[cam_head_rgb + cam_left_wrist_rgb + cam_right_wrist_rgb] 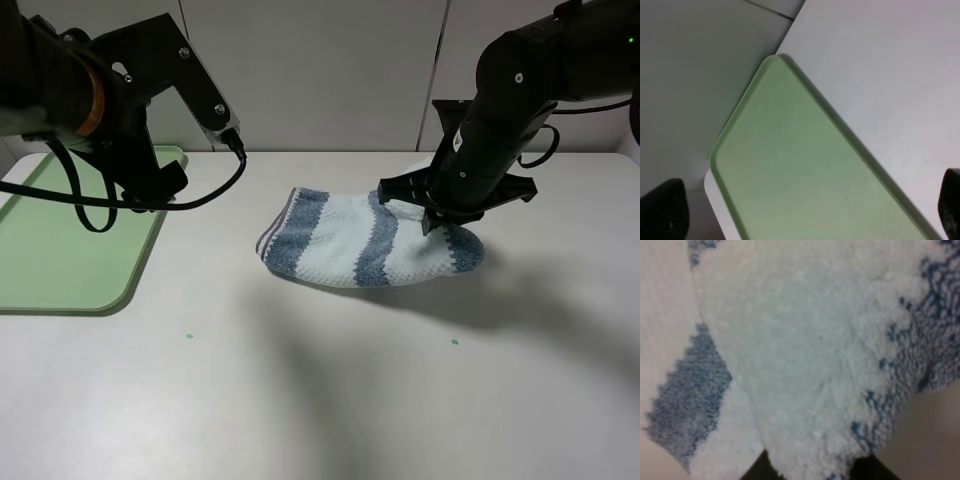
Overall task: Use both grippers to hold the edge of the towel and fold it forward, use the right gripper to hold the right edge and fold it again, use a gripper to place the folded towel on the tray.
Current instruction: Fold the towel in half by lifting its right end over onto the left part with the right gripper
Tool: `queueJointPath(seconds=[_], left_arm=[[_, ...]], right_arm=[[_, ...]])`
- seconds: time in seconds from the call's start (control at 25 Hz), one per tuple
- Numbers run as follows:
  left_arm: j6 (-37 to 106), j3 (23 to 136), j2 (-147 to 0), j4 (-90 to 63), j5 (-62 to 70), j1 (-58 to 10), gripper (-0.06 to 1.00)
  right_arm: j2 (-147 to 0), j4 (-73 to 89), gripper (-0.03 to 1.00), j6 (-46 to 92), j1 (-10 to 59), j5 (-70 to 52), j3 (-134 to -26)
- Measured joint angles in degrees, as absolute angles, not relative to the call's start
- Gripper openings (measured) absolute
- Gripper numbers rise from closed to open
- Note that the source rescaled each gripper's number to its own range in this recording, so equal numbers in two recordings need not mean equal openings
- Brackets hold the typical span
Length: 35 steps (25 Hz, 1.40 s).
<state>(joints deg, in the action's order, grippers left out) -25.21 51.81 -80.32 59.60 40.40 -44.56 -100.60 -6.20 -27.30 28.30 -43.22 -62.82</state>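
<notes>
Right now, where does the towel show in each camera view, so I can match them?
Exterior high: the towel lies right of centre on the table, its right end under the right end effector.
Left wrist: not in it; only the green tray and table.
Right wrist: it fills nearly the whole picture.
Shared landmark: the pale table.

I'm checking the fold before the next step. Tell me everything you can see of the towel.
The towel is fluffy white terry with blue bands and a dark-edged left hem. It looks folded once and lies on the table, right of the tray and apart from it, its long side running left to right. Its right end is bunched and slightly raised where the right claw pinches it. Nothing else touches it.
</notes>
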Motion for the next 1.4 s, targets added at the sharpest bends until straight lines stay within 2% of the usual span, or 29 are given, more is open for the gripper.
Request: queueJointPath(seconds=[0.32, 0.6, 1.04, 1.4], left_arm=[[-25.2, 51.8, -80.3, 59.6, 40.4, -44.6, 1.00], [-25.2, 51.8, -80.3, 59.6, 40.4, -44.6, 1.00], [-25.2, 51.8, -80.3, 59.6, 40.3, -44.6, 1.00], [-25.2, 51.8, -80.3, 59.6, 40.2, -44.6, 1.00]], right_arm=[[-100.6, -12.8, 0.14, -27.4, 24.5, -54.1, -62.8], [-100.6, -17.8, 0.14, -27.7, 20.6, -58.8, -62.8], [-100.6, -19.2, 0.14, -27.8, 20.5, -57.7, -62.8], [-100.6, -13.6, 0.14, -28.0, 20.5, -50.6, -62.8]])
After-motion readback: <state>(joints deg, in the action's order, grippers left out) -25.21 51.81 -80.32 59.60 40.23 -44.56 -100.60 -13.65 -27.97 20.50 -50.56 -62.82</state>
